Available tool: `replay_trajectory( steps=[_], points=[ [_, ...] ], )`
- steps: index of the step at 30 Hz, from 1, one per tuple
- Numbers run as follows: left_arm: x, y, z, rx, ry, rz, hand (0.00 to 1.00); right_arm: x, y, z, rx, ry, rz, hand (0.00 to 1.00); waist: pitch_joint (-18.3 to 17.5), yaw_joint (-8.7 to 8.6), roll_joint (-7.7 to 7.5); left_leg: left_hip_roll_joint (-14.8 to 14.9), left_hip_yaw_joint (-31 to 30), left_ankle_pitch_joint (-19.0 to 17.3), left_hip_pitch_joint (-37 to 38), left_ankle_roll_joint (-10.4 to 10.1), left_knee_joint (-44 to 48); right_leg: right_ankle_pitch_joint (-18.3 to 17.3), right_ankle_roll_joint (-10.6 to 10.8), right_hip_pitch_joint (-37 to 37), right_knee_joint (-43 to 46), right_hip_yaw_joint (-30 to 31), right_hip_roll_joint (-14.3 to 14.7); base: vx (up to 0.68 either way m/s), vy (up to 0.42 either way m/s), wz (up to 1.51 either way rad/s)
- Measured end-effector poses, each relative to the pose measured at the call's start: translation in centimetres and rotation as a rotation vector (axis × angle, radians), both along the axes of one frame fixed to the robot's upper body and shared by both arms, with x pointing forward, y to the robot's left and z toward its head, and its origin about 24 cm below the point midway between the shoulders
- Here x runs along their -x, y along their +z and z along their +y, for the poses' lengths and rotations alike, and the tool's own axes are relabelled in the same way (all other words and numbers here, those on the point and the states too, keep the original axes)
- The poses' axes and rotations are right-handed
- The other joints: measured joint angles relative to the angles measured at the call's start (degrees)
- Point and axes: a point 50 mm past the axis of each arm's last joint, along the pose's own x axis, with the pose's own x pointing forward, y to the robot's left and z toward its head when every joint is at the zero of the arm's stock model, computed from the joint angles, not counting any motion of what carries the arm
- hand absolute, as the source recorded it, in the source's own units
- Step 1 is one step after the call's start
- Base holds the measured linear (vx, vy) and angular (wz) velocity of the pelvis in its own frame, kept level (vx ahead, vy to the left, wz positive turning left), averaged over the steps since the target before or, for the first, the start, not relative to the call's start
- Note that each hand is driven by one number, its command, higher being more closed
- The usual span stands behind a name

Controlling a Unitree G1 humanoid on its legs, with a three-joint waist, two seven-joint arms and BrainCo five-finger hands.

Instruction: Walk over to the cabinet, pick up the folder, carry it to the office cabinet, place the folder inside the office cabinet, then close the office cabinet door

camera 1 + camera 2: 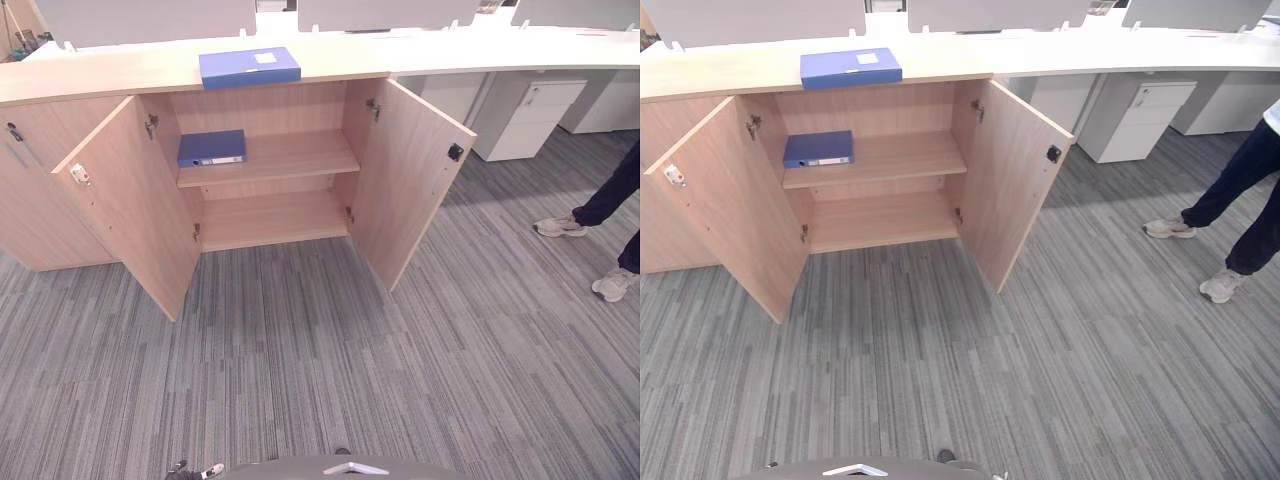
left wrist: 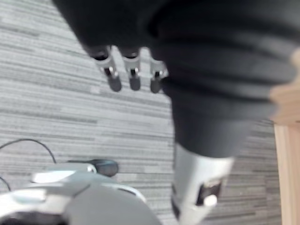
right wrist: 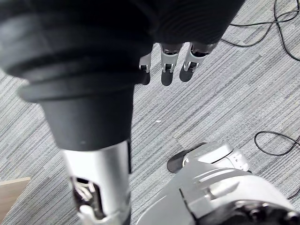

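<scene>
A blue folder (image 1: pixel 249 67) lies flat on the light wooden countertop (image 1: pixel 100 72) above an open cabinet (image 1: pixel 265 160). A second blue folder (image 1: pixel 212 147) lies on the left of the cabinet's upper shelf (image 1: pixel 300 155). Both cabinet doors, the left door (image 1: pixel 130 205) and the right door (image 1: pixel 410 170), stand wide open. My left hand (image 2: pixel 133 75) hangs over the carpet with relaxed fingers and holds nothing. In its own wrist view my right hand (image 3: pixel 166 68) hangs the same way, open and empty. Both hands are far from the folders.
Grey striped carpet (image 1: pixel 330 360) stretches between me and the cabinet. A person's legs (image 1: pixel 612 200) and light shoes stand at the right. A white drawer pedestal (image 1: pixel 525 115) sits under the white desk at the back right. The lower shelf (image 1: pixel 270 218) is bare.
</scene>
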Motion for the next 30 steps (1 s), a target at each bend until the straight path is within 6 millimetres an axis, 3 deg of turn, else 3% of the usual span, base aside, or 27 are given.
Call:
replay_trajectory(
  steps=[4, 9, 30],
  points=[
    [-1.2, 0.1, 0.0, -0.003, -0.018, -0.027, 0.00, -2.2, 0.2, 0.3, 0.000, 0.024, -0.047, 0.00, 2.3, 0.12, -0.52, -0.1, -0.1, 0.1, 1.5, 0.0, -1.0, 0.1, 0.1, 1.7, -1.4, -0.9, 0.0, 0.08, 0.003, 0.05],
    [-1.9, 0.2, -0.2, 0.001, -0.032, -0.042, 0.00, -3.6, 0.4, 0.3, 0.000, 0.033, -0.080, 0.00, 3.0, 0.11, -0.18, -0.1, -0.2, -0.2, 2.3, -0.4, -1.0, 0.0, 0.2, 2.6, -1.4, -1.1, -0.1, 0.02, -0.001, 0.00],
    [-2.1, 0.2, -0.3, -0.014, -0.086, -0.043, 0.00, -3.6, 0.4, 0.3, 0.018, 0.091, -0.065, 0.00, 3.2, 0.12, -0.35, -0.2, 0.1, 1.2, 3.2, 0.0, -3.3, 0.5, 0.4, 3.3, -2.7, -2.1, 0.0, -0.06, -0.025, 0.01]
  ],
)
